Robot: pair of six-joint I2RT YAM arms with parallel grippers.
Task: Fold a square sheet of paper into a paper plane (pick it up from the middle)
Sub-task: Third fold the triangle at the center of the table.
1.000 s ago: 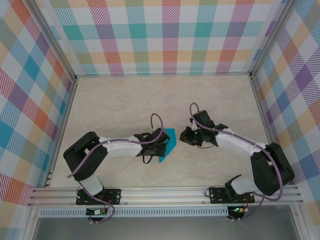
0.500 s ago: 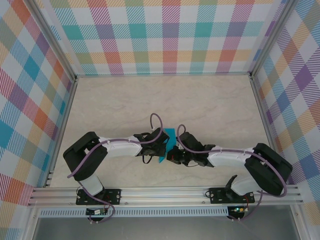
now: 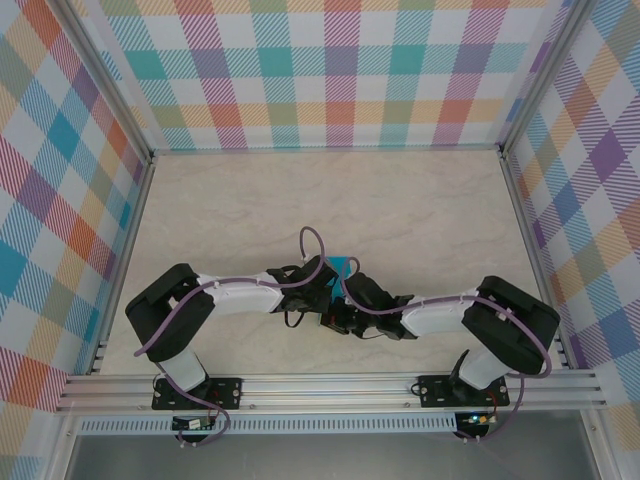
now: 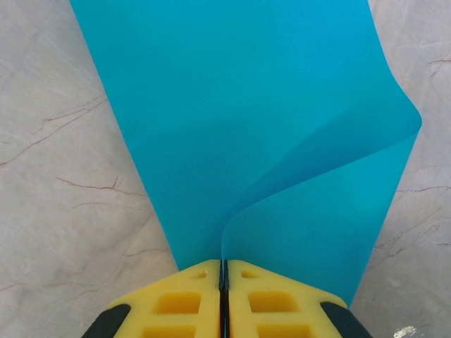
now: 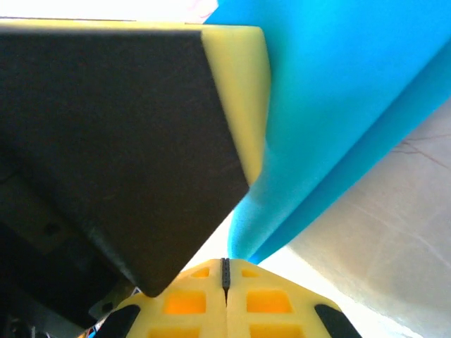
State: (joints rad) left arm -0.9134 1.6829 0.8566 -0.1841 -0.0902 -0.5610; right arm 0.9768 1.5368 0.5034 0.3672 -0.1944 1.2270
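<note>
Two grips: left tool [image 4: 224, 265] pinching square sheet of paper [image 4: 232, 105]; right tool [image 5: 225, 265] pinching its edge.

A pale marbled table [image 3: 230, 200] carries the teal paper [image 4: 211, 105].

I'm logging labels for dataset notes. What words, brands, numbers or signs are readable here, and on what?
None can be read. The square sheet of paper is plain teal, the yellow pads of the left claw and right claw are blank, the table and checked walls carry no writing. The small boards by the arm bases are too small to tell.
</note>
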